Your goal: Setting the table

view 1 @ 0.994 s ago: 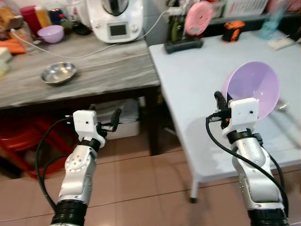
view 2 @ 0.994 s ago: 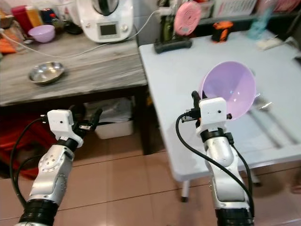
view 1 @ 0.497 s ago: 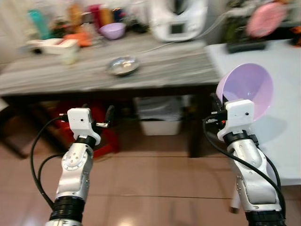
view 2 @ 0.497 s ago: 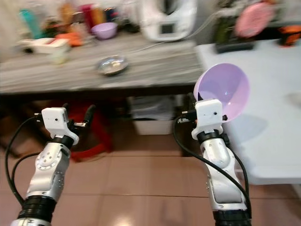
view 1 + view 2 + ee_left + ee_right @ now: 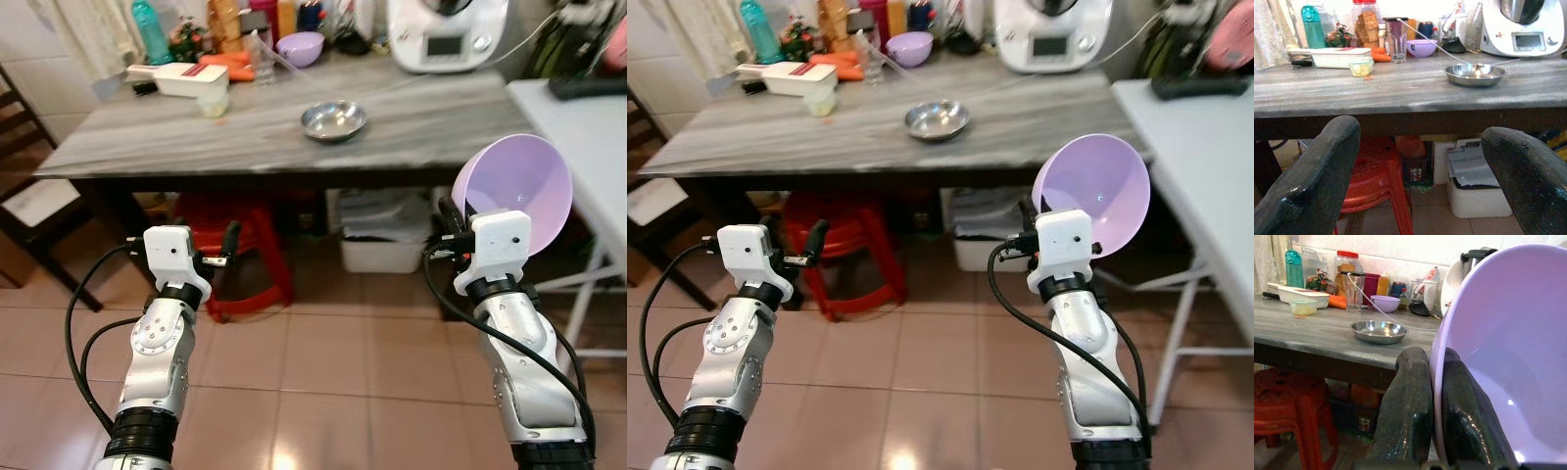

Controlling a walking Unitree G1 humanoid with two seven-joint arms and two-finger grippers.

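My right gripper [image 5: 453, 217] is shut on the rim of a large lilac plastic bowl [image 5: 516, 186], held up tilted in front of me; the right wrist view has both fingers [image 5: 1408, 406] pinching the bowl [image 5: 1508, 357] wall. My left gripper [image 5: 223, 250] stands open and holds nothing, out over the tiled floor; its two black fingers [image 5: 1317, 171] are spread wide in the left wrist view. A steel bowl [image 5: 333, 119] sits on the grey wooden table [image 5: 196, 147], and a small lilac bowl [image 5: 300, 47] stands at the back of it.
A white kitchen machine [image 5: 446, 34], bottles, a glass [image 5: 263, 61] and a white box [image 5: 178, 78] crowd the table's far side. A red stool [image 5: 235, 245] and a white bin [image 5: 382, 230] stand under it. A pale blue table [image 5: 588, 127] lies to the right, a dark chair [image 5: 29, 196] to the left.
The view has swung left: the wooden table now lies ahead and the pale blue table has slid to the right edge. Both grippers keep their pose, the bowl still gripped.
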